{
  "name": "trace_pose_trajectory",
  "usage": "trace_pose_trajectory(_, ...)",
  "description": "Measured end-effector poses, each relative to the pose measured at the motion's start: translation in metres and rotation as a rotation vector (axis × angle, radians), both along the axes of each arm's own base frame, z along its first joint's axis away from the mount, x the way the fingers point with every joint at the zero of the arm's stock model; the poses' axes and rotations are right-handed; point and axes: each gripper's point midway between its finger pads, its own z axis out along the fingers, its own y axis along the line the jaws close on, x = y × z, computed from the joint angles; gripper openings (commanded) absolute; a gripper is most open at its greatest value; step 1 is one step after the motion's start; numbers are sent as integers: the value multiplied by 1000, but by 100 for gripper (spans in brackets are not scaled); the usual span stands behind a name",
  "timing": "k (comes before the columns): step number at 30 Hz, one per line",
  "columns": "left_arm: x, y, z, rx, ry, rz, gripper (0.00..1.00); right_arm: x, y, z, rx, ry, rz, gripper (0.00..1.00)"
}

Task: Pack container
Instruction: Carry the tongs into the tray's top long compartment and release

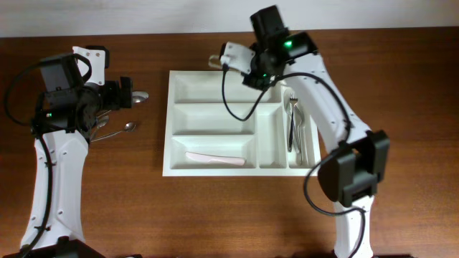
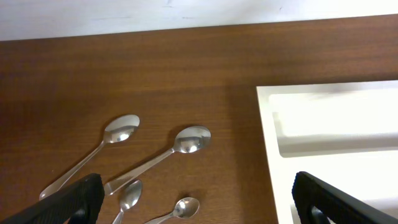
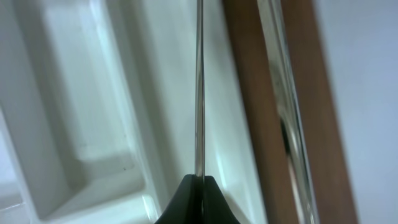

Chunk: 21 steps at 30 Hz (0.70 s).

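Spoons (image 2: 191, 138): four lay loose on the brown tabletop (image 1: 215, 215), left of the tray, with their bowls toward the far side and their handles slanting back toward the left arm.
Left gripper (image 2: 199, 200): it hung over the spoons with its jaws spread wide and nothing between them. One dark finger (image 2: 84, 196) showed at the lower left of the wrist view and the other at the lower right, by the tray's left rim.
Tray (image 1: 211, 118): the white cutlery tray sat flat in the middle of the tabletop, well apart from the spoons. It had three wide compartments stacked on its left part and two narrow ones side by side on its right.
Pale knife (image 1: 215, 158): it lay lengthwise in the nearest wide compartment. The other two wide compartments showed only bare white floor.
Forks (image 1: 294, 125): a small bunch of metal cutlery lay lengthwise in the rightmost narrow compartment.
Right gripper (image 3: 196, 185): its jaws were pressed together on a thin metal utensil (image 3: 199, 93), at the tray's far rim above the top wide compartment.
Utensil: seen edge-on, it ran straight out from the fingertips along the tray's rim. What kind it was could not be told.
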Motion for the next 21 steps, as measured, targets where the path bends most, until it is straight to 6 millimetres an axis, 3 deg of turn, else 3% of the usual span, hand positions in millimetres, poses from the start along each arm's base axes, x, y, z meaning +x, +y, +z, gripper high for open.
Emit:
trace_pose_trajectory(6,0,0,0,0,0,0,99,3,8,-56,-43,76,35,4)
trace_pose_trajectory(9,0,0,0,0,0,0,99,6,9,-75,-50,97,38,4)
trace_pose_trajectory(13,0,0,0,0,0,0,99,10,12,-84,-44,96,41,4)
trace_pose_trajectory(21,0,0,0,0,0,0,99,6,23,-83,14,114,69,4)
